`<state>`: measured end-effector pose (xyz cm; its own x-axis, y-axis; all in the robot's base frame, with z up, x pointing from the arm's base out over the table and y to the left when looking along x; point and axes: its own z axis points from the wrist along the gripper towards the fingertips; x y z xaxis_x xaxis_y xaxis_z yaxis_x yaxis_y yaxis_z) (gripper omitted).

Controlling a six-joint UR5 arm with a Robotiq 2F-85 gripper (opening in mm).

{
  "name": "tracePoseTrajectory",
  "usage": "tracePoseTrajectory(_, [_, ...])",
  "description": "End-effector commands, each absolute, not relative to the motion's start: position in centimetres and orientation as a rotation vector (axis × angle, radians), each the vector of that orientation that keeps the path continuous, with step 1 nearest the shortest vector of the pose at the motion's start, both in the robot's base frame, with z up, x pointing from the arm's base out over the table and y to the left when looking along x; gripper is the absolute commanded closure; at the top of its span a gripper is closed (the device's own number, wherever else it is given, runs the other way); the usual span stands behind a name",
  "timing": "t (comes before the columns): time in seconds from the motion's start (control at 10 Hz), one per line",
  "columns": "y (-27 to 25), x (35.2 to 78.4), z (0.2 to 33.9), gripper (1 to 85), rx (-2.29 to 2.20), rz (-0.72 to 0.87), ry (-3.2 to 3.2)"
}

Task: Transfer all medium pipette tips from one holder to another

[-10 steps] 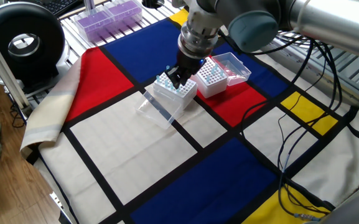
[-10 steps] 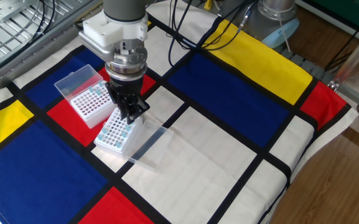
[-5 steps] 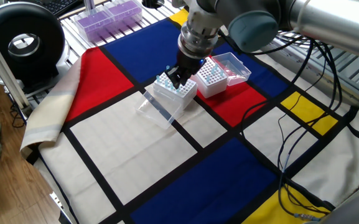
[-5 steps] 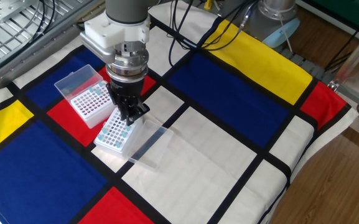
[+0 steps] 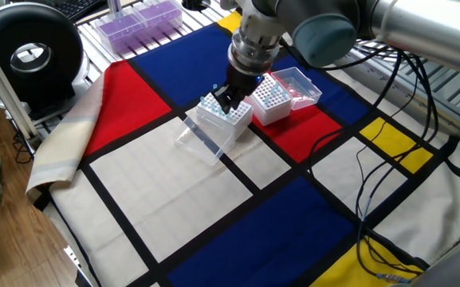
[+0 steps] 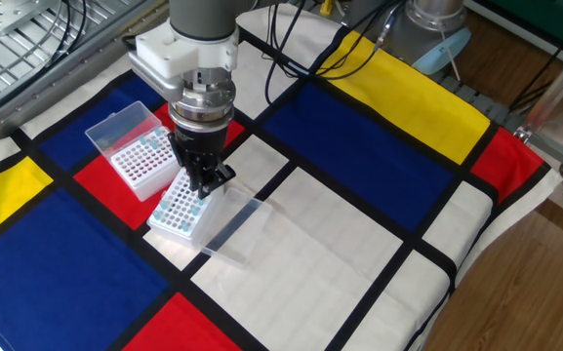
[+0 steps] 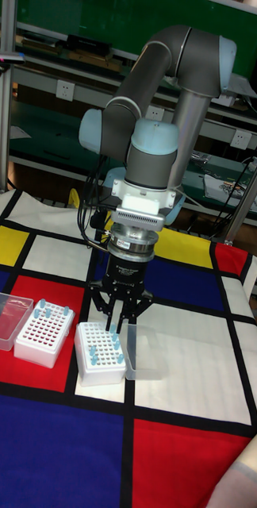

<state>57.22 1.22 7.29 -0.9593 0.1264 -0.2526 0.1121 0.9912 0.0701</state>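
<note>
Two white tip holders stand side by side on the checked cloth. The nearer holder (image 7: 99, 355) (image 5: 226, 112) (image 6: 180, 207) carries several medium pipette tips (image 7: 94, 359) with light-blue tops and has a clear lid (image 7: 136, 353) folded out beside it. The other holder (image 7: 43, 334) (image 5: 270, 100) (image 6: 140, 162) shows a few blue tops along its back row, its lid (image 7: 5, 318) open. My gripper (image 7: 114, 324) (image 5: 225, 99) (image 6: 204, 185) hangs straight down over the nearer holder, fingers partly open around one slender tip just above the rack top.
Purple-tinted rack boxes (image 5: 138, 19) stand at the table's far edge in one fixed view, next to a black round device (image 5: 27, 49). Cables (image 5: 373, 191) trail over the cloth at the right. The cloth hangs over the table edge (image 5: 58, 159).
Almost nothing differs; the wrist has drifted a few pixels sideways while the fingers stay over the same spot of the nearer holder.
</note>
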Motion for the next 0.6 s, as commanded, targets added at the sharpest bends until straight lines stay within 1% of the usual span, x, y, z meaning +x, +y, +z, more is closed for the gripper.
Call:
tracePoseTrajectory(0.0, [1.44,57.23,7.25,61.0,0.165,0.087,2.873])
tracePoseTrajectory(0.2, [1.45,56.90,7.37,59.3,0.152,0.084,2.884])
tracePoseTrajectory(0.5, [1.53,56.63,7.29,59.0,0.148,0.086,2.884])
